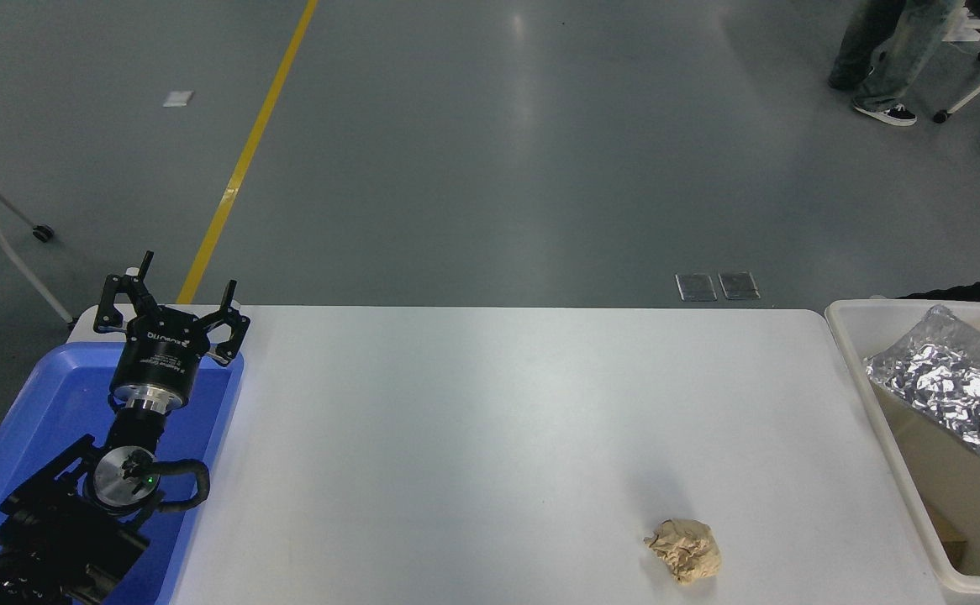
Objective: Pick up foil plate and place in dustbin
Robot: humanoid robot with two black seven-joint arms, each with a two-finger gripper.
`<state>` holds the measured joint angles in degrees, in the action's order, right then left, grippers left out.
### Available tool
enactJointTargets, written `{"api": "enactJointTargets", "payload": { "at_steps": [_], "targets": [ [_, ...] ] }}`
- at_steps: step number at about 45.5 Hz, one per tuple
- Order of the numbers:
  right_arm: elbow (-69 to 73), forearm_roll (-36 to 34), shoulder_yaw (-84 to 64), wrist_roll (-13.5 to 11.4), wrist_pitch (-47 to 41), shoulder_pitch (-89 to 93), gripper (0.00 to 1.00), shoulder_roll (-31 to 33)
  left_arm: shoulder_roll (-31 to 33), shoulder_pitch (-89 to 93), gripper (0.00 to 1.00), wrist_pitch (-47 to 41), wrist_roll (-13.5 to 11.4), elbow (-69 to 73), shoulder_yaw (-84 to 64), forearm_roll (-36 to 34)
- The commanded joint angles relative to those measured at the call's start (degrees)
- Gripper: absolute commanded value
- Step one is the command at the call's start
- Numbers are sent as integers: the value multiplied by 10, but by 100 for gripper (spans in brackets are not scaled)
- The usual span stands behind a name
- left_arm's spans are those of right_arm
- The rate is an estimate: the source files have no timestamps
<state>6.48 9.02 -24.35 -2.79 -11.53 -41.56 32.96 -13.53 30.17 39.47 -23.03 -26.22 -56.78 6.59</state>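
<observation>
Silver foil plate (956, 391) is dropping, tilted, into the dustbin (856, 323) at the right edge of the white table (473, 437), its wrinkled underside or face turned toward the camera, its upper corner near the bin's far rim and its lower end running out toward the picture's right border. No claw has hold of it. A narrow black shape shows just beyond the bin's far right corner; what it is cannot be determined, and no right claw can be seen. A brown object sits low against the bin's near inner wall, only partly visible. On the table, a crumpled tan paper ball (685, 549) rests near the front edge, well apart from the bin and touching nothing else. At the lower left, the left gripper (181, 296) is parked over a blue tray (36, 403), pointing away from the camera, its fingers spread wide and holding nothing. Beyond the table, grey floor carries a yellow line (246, 155). A person's legs (881, 55) stand at the top right, beside a wheeled chair base.
</observation>
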Motion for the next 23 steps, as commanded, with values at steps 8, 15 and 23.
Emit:
{"api": "enactJointTargets", "payload": {
  "at_steps": [8,15,23],
  "targets": [
    [189,99,-131,7,-3,-215,100,81,0,2,100,3,2,-1,1,0],
    [388,177,-210,6,-25,-428,100,104,0,2,100,3,2,-1,1,0],
    [565,168,-296,4,-196,-642,100,34,0,1,100,3,2,-1,1,0]
  ]
}}
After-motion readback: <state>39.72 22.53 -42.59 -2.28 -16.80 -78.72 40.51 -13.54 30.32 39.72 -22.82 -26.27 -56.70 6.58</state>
